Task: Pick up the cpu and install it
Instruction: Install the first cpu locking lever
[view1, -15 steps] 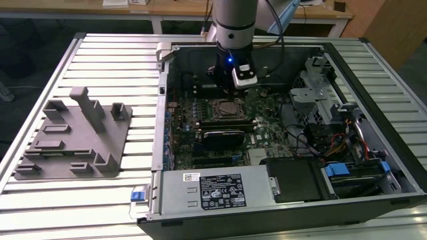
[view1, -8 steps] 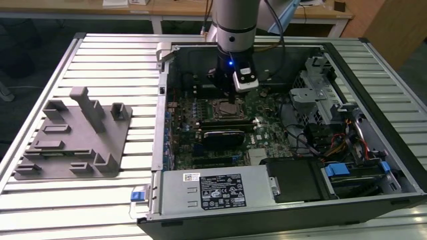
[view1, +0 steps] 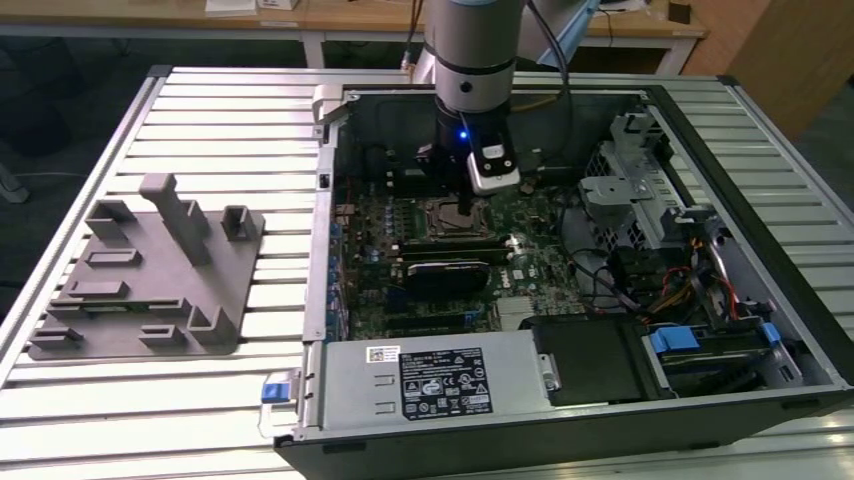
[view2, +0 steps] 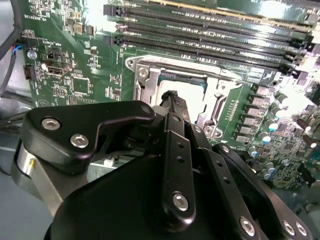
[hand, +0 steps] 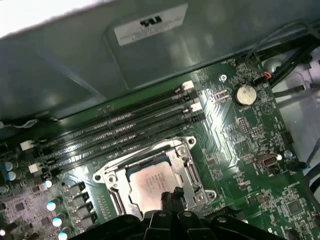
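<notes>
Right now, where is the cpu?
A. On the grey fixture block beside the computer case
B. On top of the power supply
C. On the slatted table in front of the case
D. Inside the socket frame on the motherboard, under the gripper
D: in both wrist views the cpu lies inside the metal socket frame on the motherboard, with the gripper right over its edge.

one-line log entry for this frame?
stage: cpu at socket | gripper: over cpu, fingertips at its edge, state unclear | cpu: lying in socket frame on motherboard | fixture: on table outside case
</notes>
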